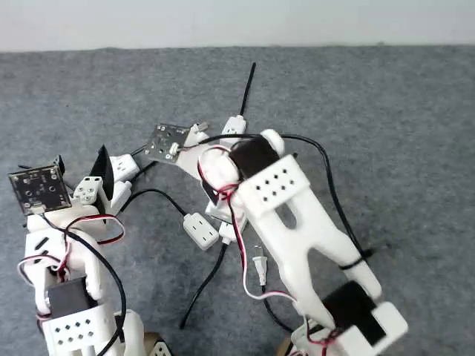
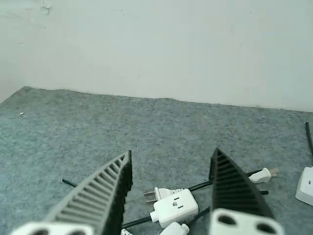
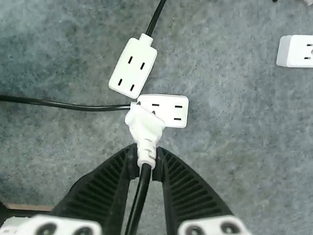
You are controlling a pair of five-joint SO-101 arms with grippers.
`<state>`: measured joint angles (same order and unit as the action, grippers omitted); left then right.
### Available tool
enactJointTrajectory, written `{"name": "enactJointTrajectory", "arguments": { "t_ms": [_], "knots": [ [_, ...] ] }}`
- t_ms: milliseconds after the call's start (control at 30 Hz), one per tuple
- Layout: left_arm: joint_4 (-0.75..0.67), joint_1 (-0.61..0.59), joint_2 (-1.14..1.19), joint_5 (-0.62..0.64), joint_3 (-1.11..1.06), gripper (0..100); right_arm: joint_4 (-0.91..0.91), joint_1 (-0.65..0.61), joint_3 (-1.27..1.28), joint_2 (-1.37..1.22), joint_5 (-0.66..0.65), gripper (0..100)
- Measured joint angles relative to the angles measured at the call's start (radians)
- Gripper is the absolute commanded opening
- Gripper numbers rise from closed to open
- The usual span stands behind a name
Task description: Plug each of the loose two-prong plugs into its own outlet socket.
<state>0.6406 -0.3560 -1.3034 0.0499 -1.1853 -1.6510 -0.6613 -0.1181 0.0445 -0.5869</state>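
Note:
My right gripper (image 3: pixel 145 152) is shut on a white two-prong plug (image 3: pixel 144 131) with a black cord. The plug's head is in the air above the corner of a white outlet socket (image 3: pixel 166 111); its prongs are hidden. A second socket (image 3: pixel 133 67) on a black cord lies just beyond. My left gripper (image 2: pixel 172 154) is open above the carpet, with a white socket (image 2: pixel 175 205) and a plug's bare prongs (image 2: pixel 150 194) lying between its fingers. From above, a loose plug (image 1: pixel 259 265) lies beside the right arm, and a socket (image 1: pixel 200 229) lies to its left.
Grey carpet covers the table up to a pale wall. Black cords (image 1: pixel 204 282) cross the middle. Another small plug (image 2: pixel 261 175) and a socket (image 2: pixel 305 185) lie off to one side of the left gripper. A further socket (image 3: pixel 296 50) sits apart from the right gripper.

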Motion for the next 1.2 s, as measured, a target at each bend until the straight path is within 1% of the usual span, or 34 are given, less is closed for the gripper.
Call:
{"name": "enactJointTrajectory", "arguments": {
  "t_ms": [67,200,433,633,800,1200],
  "knots": [
    [0.000,0.000,0.000,0.000,-0.011,25,0.000,-0.002,-0.009,-0.031,0.006,0.9],
    [0.000,0.000,0.000,0.000,-0.012,25,0.003,-0.044,-0.012,-0.074,0.020,0.9],
    [-0.015,0.000,0.000,0.000,-0.054,25,0.060,-0.112,-0.012,-0.146,0.077,0.9],
    [-0.031,0.000,0.000,-0.003,-0.061,25,0.066,-0.117,-0.012,-0.158,0.091,0.9],
    [-0.031,0.000,0.000,-0.003,-0.061,25,0.066,-0.115,-0.012,-0.163,0.133,0.9],
    [-0.031,0.000,0.000,-0.003,-0.061,25,0.054,-0.117,0.018,-0.163,0.138,0.9]
  ]
}}
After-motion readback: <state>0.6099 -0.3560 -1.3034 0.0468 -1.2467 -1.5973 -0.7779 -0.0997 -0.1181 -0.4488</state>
